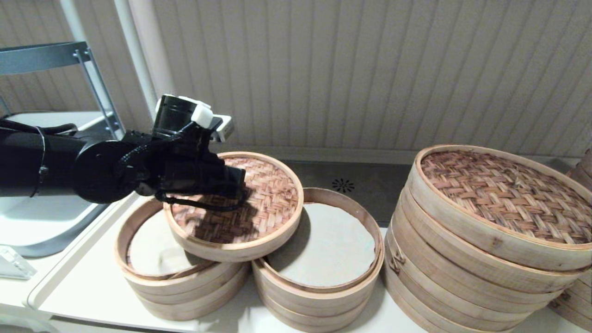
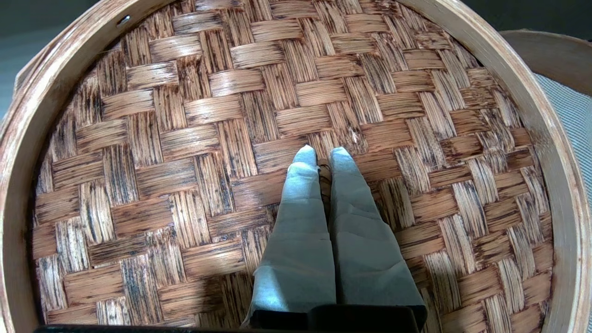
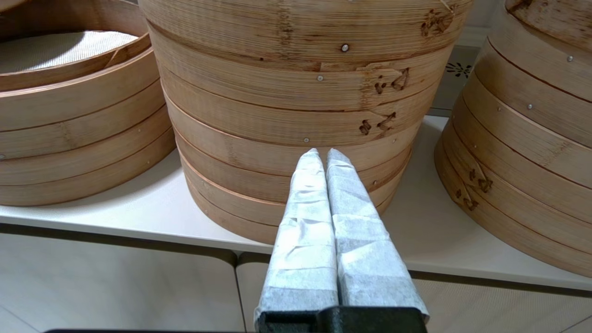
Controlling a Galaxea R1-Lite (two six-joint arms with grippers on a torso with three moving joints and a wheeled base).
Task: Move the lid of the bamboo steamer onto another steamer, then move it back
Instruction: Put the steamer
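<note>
Ribbed beige wall panels back a white counter (image 1: pixel 92 286) crowded with bamboo steamers as the robot's left gripper (image 2: pixel 323 155) carries the bamboo steamer lid (image 1: pixel 259 199) in the air, tilted, above and between two small open steamers. In the left wrist view the paper-wrapped fingers (image 2: pixel 300 203) are pressed nearly together, pinching the tiny dark knot (image 2: pixel 323 172) at the centre of the reddish-brown weave; that small pinch appears to be all that bears the lid. Below in the head view, the steamer on the left (image 1: pixel 152 259) shows a strip of bamboo beside its pale liner, while the middle steamer (image 1: pixel 323 277) is filled by its liner; the lid overlaps the rims of both and seems seated on neither. Which way the lid is travelling cannot be read from one moment. To do this step well, the arm would probably need to level the lid, centre it over the chosen steamer's rim so the pale wooden band meets it evenly all round, lower it gently, and keep the pinch firm until it rests, since a lid hung from one knot is likely to swing or slip. At right stands the large steamer stack (image 1: pixel 485 240) under its darker woven lid; the right gripper (image 3: pixel 323 155) waits low in front of it, its jaws closed on nothing.
</note>
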